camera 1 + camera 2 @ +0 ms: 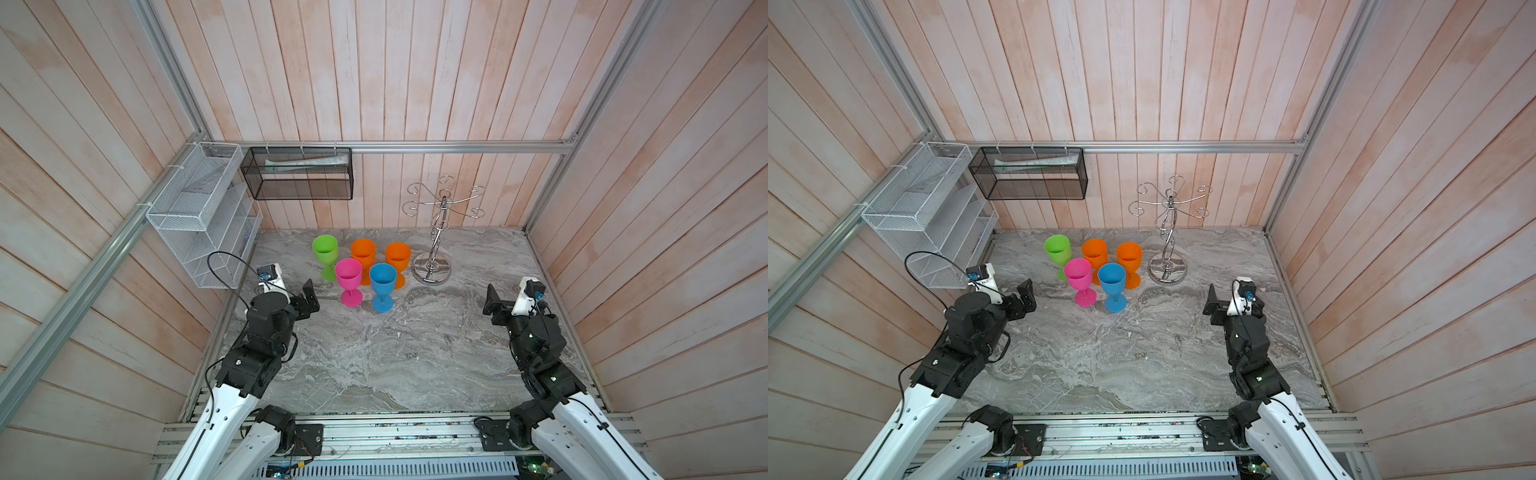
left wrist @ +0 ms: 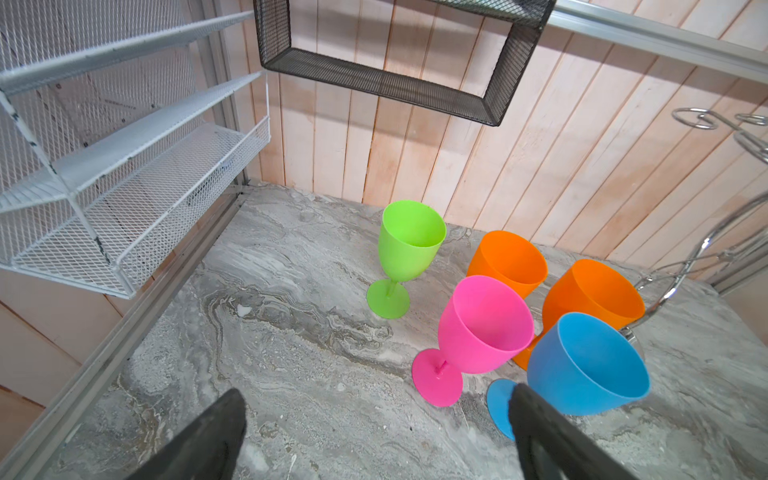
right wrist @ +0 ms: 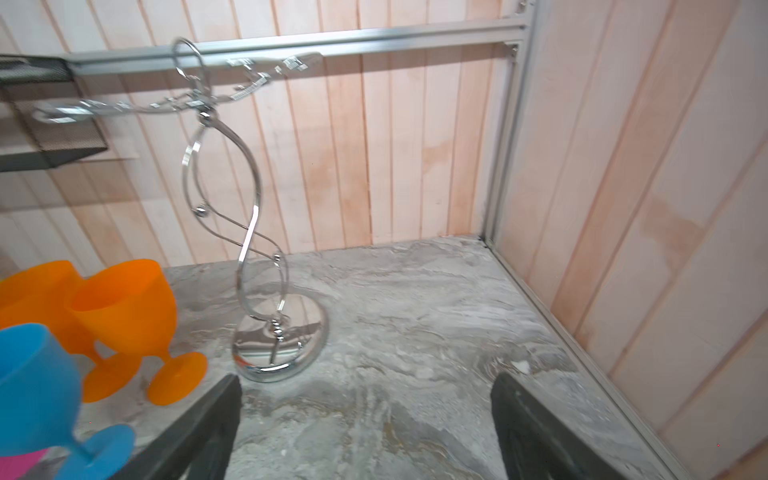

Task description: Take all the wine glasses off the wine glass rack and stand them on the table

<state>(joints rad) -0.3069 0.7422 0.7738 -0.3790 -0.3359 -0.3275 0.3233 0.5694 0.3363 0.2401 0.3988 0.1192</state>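
Wine glass rack [image 1: 432, 269]: chrome, upright at the back of the marble bench [image 1: 374, 357], right of centre. Five plastic wine glasses stand upright on the bench in a tight cluster left of its base: green glass [image 1: 325, 249], two orange glasses [image 1: 363, 253] [image 1: 397, 255], pink glass [image 1: 348, 272], blue glass [image 1: 383, 277]. Left pincer [image 2: 376, 399]: jaws spread wide, gripping nothing, facing the cluster. Right pincer [image 3: 368, 384]: agape too, empty, facing the rack, apart from it.

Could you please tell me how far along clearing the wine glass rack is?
Done: the wine glass rack carries nothing on its arms; five glasses stand upright on the table beside it. In hand: nothing; the left gripper and right gripper are open and empty. Left: nothing visible.
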